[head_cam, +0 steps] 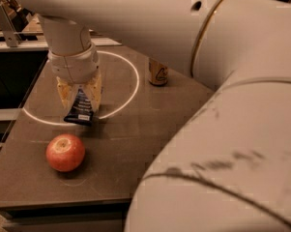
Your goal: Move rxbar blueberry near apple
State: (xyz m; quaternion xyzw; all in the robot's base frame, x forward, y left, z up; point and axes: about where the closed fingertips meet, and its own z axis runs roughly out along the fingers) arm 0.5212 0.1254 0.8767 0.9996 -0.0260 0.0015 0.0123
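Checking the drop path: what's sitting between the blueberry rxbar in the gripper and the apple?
Nothing. The camera view shows only bare tabletop between the rxbar blueberry, clamped in the gripper over the white ring, and the apple.
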